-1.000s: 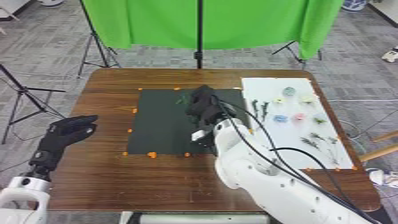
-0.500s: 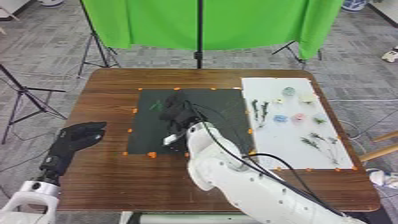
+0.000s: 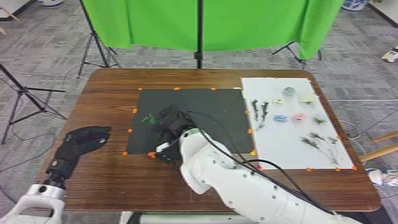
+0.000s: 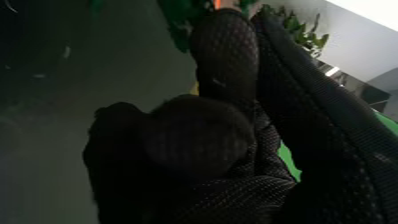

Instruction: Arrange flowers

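Because a tight fist would crush the leaves, the right hand (image 3: 174,127) seems to pinch the green sprig (image 3: 148,119) between thumb and fingertips, leaving its greenery free toward ten o'clock, over the dark board (image 3: 209,101). That board probably serves as the arranging ground, its edges held by orange tape (image 3: 152,154). Toward nine o'clock, off the board, the left hand (image 3: 86,140) hovers loosely curled, out of the way. Toward three o'clock, the white sheet (image 3: 266,146) keeps the blue flower (image 3: 281,118) and pink flower (image 3: 298,117) apart, presumably for easy picking.
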Motion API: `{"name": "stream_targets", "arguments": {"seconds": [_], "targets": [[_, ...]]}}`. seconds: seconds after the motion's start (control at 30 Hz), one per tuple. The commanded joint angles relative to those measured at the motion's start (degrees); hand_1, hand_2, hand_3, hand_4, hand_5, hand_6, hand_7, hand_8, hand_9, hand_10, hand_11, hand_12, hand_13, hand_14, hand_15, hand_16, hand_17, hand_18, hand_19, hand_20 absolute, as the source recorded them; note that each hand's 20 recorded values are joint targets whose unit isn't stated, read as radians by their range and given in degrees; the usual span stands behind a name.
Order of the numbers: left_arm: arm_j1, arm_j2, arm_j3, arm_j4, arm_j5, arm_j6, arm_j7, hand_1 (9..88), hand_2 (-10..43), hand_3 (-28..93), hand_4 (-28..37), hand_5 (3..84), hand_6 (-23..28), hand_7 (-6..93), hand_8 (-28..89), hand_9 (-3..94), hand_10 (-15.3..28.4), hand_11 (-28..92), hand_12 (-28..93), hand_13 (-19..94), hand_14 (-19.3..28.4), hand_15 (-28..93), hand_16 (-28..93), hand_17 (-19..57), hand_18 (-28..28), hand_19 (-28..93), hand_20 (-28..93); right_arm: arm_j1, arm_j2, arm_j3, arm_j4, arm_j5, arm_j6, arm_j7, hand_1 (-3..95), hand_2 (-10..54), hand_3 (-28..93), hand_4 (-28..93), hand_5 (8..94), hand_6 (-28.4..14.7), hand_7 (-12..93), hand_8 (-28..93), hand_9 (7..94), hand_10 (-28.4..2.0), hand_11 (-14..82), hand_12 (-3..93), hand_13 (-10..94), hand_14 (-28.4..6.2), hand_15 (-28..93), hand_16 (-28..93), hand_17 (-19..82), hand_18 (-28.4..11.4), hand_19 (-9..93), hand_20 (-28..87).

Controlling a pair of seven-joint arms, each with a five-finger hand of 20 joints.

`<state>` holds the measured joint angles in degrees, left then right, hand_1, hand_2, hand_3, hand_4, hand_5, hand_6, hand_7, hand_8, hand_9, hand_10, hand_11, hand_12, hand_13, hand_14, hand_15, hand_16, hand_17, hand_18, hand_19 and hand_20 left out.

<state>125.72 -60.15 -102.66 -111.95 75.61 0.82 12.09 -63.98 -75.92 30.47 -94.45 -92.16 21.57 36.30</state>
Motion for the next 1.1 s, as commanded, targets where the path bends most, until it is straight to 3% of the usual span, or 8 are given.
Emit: {"name": "stream_targets", "arguments": {"seconds": [0.03,0.47,1.1], "targets": [[0.44,-1.37,1.09,0.40,0.57,0.01,0.06,34.2,-9.5,74,-24.0,50.9,2.0,26.5,-11,51.3,11.2,23,15,43,15.5,18,3,11.6,13.5,9,25,-1.26,-1.39,0.57,2.24,1.89,4.39,1.12,56.3,-8.7,57,-12,68.6,-3.4,54,9,93.7,-8.8,31.4,19.8,94,6.1,61,18,75,-4.9,84,40],[0.75,-1.75,0.93,0.19,0.72,-0.78,-0.67,33.9,-9.5,73,-24.4,51.2,2.9,25.9,-11,51.1,11.7,23,14,43,15.9,18,2,11.6,13.5,9,25,-1.98,-1.48,1.79,2.61,3.91,3.00,1.79,56.2,-6.2,53,-10,70.3,-4.6,40,13,93.7,-9.7,22.2,19.4,94,5.8,58,18,76,-4.0,78,46],[0.99,-1.94,0.63,0.04,0.90,-1.51,-0.97,33.3,-9.5,72,-23.4,50.8,3.1,23.9,-10,50.5,12.1,23,14,42,16.3,19,3,11.2,13.6,9,25,-2.30,-1.56,2.31,2.99,4.60,2.42,1.79,54.2,-7.5,53,-9,72.2,-7.7,21,15,92.2,-11.9,19.0,18.9,94,4.4,56,18,75,-4.5,76,49]]}}
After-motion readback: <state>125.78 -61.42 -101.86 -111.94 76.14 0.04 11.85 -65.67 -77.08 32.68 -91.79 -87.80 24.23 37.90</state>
